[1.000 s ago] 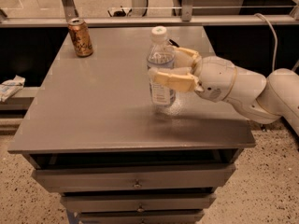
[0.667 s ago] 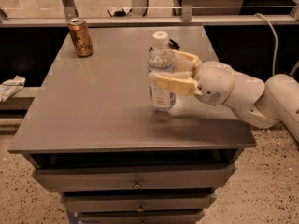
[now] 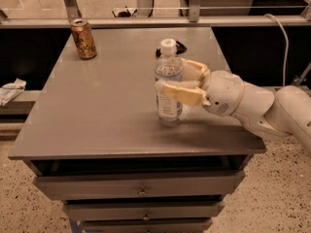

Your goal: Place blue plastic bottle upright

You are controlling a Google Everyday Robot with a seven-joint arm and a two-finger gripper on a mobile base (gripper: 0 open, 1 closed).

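The blue plastic bottle (image 3: 168, 98), clear with a white cap and a white-and-pale-blue label, stands upright on the grey table (image 3: 97, 110), right of its middle. My gripper (image 3: 173, 77) reaches in from the right and is opening around the bottle at mid-height. One tan finger (image 3: 181, 93) lies across the bottle's front and the other sits behind it. The bottle's base looks to be resting on the tabletop.
A bronze drink can (image 3: 83, 39) stands upright at the table's far left corner. A small dark object (image 3: 179, 46) lies behind the bottle. Drawers (image 3: 141, 188) are under the tabletop. A rail runs behind the table. A white wrapper (image 3: 12, 90) lies on a shelf at the left.
The gripper and the bottle have moved down a little toward the tabletop. The can has not moved.
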